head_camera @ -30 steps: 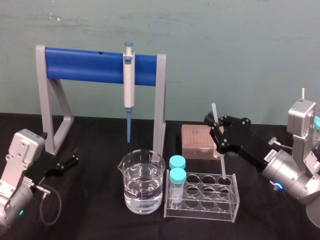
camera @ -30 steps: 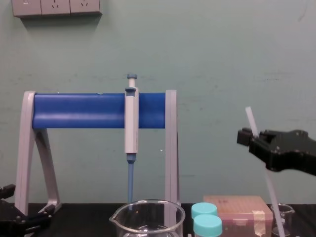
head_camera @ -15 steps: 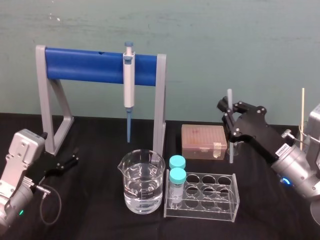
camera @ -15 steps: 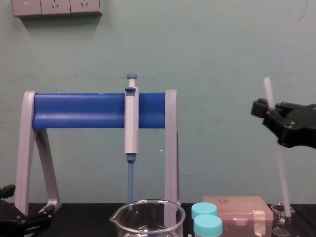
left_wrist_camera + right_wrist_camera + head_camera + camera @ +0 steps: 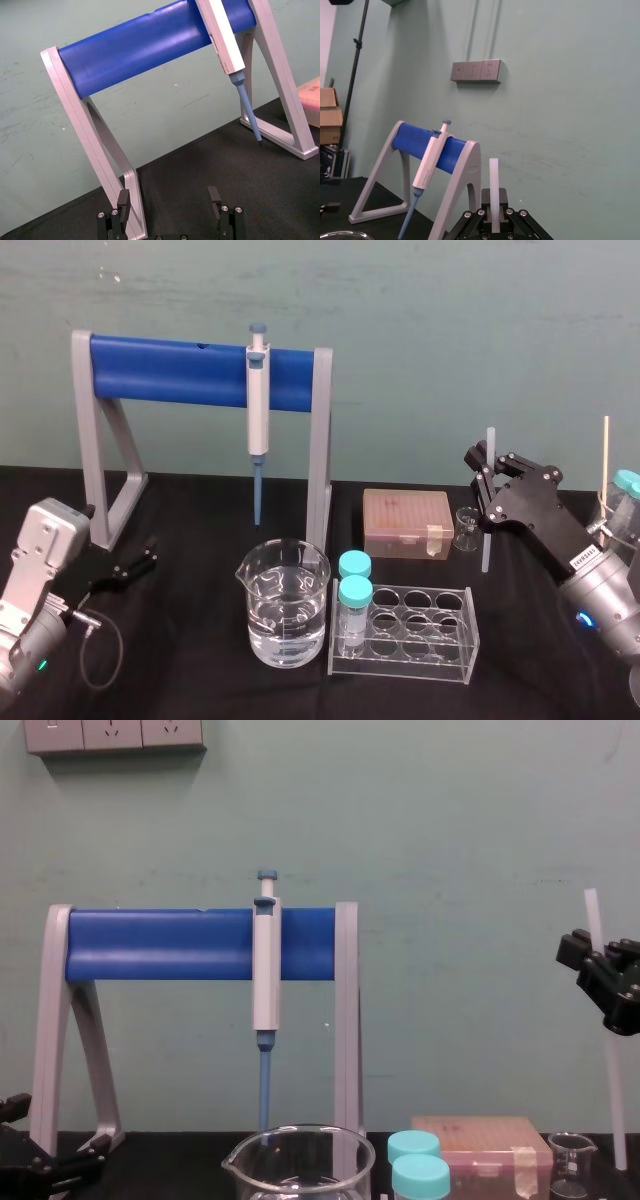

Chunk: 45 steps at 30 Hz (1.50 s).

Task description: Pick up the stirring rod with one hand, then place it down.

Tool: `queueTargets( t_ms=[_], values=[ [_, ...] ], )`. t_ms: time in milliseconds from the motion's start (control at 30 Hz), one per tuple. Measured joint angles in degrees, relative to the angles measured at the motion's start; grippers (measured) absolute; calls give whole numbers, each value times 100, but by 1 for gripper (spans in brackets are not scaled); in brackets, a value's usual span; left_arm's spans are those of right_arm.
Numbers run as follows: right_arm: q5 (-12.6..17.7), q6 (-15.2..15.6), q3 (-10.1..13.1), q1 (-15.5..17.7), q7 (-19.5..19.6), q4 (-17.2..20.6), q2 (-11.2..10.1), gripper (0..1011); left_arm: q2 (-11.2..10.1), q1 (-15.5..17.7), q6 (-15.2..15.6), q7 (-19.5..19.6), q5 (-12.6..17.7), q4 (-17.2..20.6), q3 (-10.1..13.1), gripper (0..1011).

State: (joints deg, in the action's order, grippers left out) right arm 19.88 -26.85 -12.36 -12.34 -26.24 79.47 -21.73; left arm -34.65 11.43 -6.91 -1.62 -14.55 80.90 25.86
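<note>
Head view, on the robot's right side of the black table (image 5: 200, 660): the right gripper (image 5: 488, 490) has its two black fingers closed on the stirring rod (image 5: 484, 545), gripping it well above its middle. The rod stands nearly upright, with its top clear above the fingers and its lower end hanging just beside the small glass beaker (image 5: 466, 528), on the side away from the pink tip box (image 5: 407, 523). Whether that lower end touches the table cannot be told. From the chest camera the stirring rod (image 5: 612, 1090) runs straight down past the right gripper (image 5: 600, 970) at the picture's right edge, ending near the small glass beaker (image 5: 570, 1165) but outside it. The right wrist camera looks along the clamped rod (image 5: 493, 185), pinched between the fingers of the right gripper (image 5: 493, 222). The left gripper (image 5: 143, 560) sits low at the table's left, near the foot of the grey stand (image 5: 100, 490) – its fingers (image 5: 123, 199) are spread wide apart with nothing between them. The pipette (image 5: 258, 405) hangs from the stand's blue bar, and in front stand a large beaker (image 5: 284, 605) of clear liquid and a clear tube rack (image 5: 405, 630) holding two teal-capped vials (image 5: 355, 585).
</note>
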Motion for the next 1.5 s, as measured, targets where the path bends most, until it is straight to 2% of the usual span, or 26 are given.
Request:
queueTargets(
  t_ms=[433,1500],
  values=[
    [-102,89,219,154,56,24,189,71,0,0,0,0,0,0,0,1000],
    [-104,81,190,146,58,18,168,71,0,0,0,0,0,0,0,1000]
  ],
)
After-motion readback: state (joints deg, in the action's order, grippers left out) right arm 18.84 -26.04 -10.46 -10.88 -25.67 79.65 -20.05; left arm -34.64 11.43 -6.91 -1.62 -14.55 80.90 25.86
